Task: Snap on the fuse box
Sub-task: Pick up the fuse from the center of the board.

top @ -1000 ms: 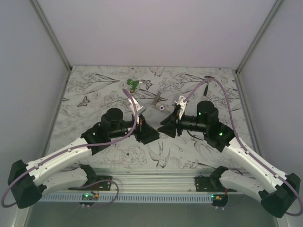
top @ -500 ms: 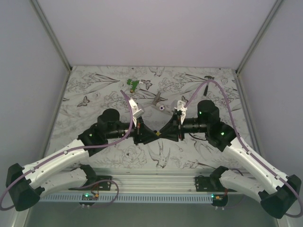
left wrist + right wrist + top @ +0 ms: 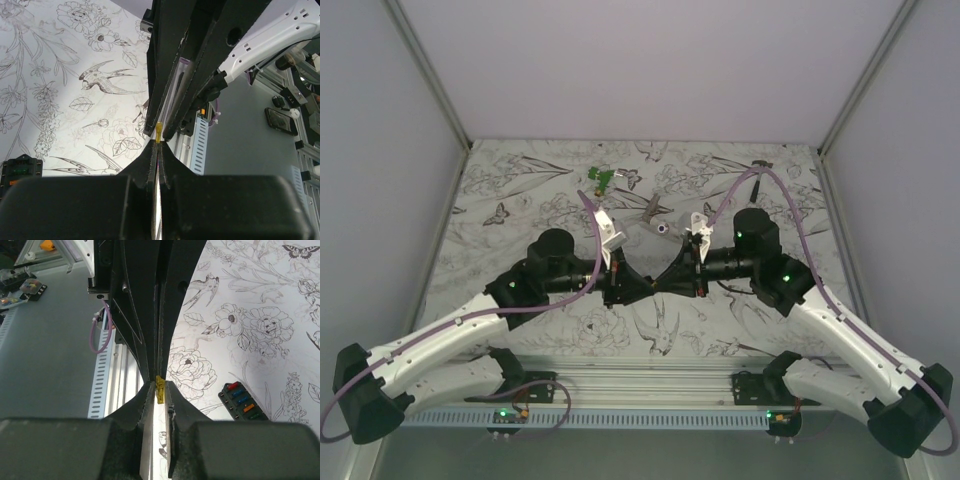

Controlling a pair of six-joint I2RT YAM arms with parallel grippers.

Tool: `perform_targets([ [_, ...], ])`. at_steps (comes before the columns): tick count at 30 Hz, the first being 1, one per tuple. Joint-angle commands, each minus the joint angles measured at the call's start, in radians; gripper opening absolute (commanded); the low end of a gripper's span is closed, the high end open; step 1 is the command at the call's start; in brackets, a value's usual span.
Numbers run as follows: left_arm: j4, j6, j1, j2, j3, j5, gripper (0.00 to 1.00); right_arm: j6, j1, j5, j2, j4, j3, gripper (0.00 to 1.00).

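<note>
**Meeting of the claws above the bench.** A second ago the left claw (image 3: 646, 287) and right claw (image 3: 669, 278) stood apart over the flower-printed bench (image 3: 520, 200); now their tips meet. Between them sits a small yellow plastic blade-shaped piece (image 3: 158, 133), probably a fuse. The left claw is pinched nearly closed on it. The right claw is set narrowly around the same piece, and whether it presses cannot be told. The small black rectangular plastic fuse box (image 3: 242, 402), showing red, blue and orange inserts, lies on the bench well below the claws, untouched; the top view hides it. Snapping on is judged not yet begun: the piece appears to be changing claws first.
</note>
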Motion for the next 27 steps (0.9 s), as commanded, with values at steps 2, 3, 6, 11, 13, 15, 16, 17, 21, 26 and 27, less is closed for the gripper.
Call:
perform_targets([
  [2, 0.024, 0.03, -0.009, 0.006, 0.037, 0.023, 0.0, -0.027, -0.008, -0.061, 0.007, -0.004, 0.036, 0.13],
  [3, 0.025, 0.031, -0.009, 0.007, 0.035, 0.022, 0.0, -0.029, -0.008, -0.062, 0.006, -0.004, 0.035, 0.08],
  [6, 0.025, 0.036, -0.009, 0.007, 0.027, 0.008, 0.0, -0.035, -0.008, -0.053, 0.0, -0.008, 0.034, 0.0],
  [11, 0.017, 0.036, -0.003, 0.004, -0.008, -0.083, 0.12, -0.034, -0.012, 0.035, 0.003, -0.033, 0.036, 0.0],
  [13, 0.004, 0.022, 0.01, 0.006, -0.023, -0.125, 0.21, -0.025, -0.012, 0.105, 0.014, -0.057, 0.044, 0.0],
  [15, -0.024, 0.001, 0.028, 0.011, -0.035, -0.185, 0.29, 0.0, -0.011, 0.181, 0.031, -0.068, 0.048, 0.0],
  [16, -0.042, -0.011, 0.04, 0.015, -0.04, -0.216, 0.3, 0.014, -0.012, 0.226, 0.041, -0.075, 0.049, 0.0],
  [17, -0.062, -0.026, 0.053, 0.022, -0.042, -0.246, 0.32, 0.03, -0.011, 0.297, 0.052, -0.077, 0.049, 0.0],
  [21, -0.136, -0.119, 0.134, 0.073, -0.054, -0.318, 0.37, 0.113, -0.003, 0.464, 0.091, -0.071, 0.041, 0.0],
  [26, -0.217, -0.235, 0.235, 0.155, -0.06, -0.336, 0.42, 0.194, 0.038, 0.699, 0.125, -0.078, 0.036, 0.0],
  [27, -0.227, -0.257, 0.253, 0.174, -0.061, -0.326, 0.44, 0.207, 0.05, 0.741, 0.135, -0.087, 0.038, 0.0],
])
